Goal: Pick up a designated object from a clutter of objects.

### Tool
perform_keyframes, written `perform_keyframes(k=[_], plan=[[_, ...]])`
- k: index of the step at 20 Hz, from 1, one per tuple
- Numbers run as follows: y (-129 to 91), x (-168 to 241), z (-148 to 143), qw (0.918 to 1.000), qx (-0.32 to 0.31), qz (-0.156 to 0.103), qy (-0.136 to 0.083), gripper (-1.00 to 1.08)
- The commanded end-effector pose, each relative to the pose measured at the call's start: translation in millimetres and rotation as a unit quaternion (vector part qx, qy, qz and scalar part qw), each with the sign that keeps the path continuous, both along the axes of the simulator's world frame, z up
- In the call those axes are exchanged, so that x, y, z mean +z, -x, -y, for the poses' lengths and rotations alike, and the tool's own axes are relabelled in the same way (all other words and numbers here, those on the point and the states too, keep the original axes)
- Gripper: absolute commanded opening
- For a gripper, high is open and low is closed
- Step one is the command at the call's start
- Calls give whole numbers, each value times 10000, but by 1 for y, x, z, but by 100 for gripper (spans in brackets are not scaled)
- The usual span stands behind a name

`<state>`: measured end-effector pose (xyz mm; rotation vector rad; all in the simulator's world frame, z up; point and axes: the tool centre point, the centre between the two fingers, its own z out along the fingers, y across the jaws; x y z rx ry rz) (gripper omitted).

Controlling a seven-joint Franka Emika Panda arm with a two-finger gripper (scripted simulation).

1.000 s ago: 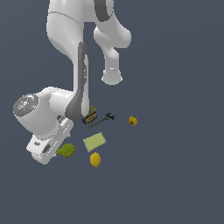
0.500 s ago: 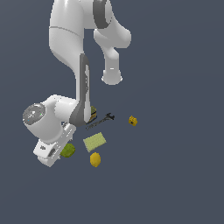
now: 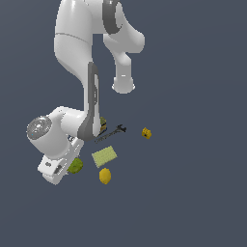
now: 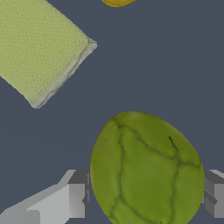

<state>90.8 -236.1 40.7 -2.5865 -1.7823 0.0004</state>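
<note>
Between hand [image 4: 144, 197] fingers [image 4: 74, 199], green blob [image 4: 146, 168]

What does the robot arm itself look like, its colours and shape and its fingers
The arm is glossy white with rounded, bulbous links and dark grey bands at the joints. One joint cap near the wrist is a shiny grey disc. The gripper has blocky, light grey fingers with squared, darker tips. No cables show.

Lumpy olive-green blob [image 4: 146, 170] beside pale-green pad [image 4: 39, 48]
</note>
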Motion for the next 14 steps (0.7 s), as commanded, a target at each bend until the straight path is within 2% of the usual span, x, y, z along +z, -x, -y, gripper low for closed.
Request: perform_keyframes(k=[1,14], plan=[[0,0,0,10000,0,3,1,-100],[6,9,-5,10000,0,1,0,-100]])
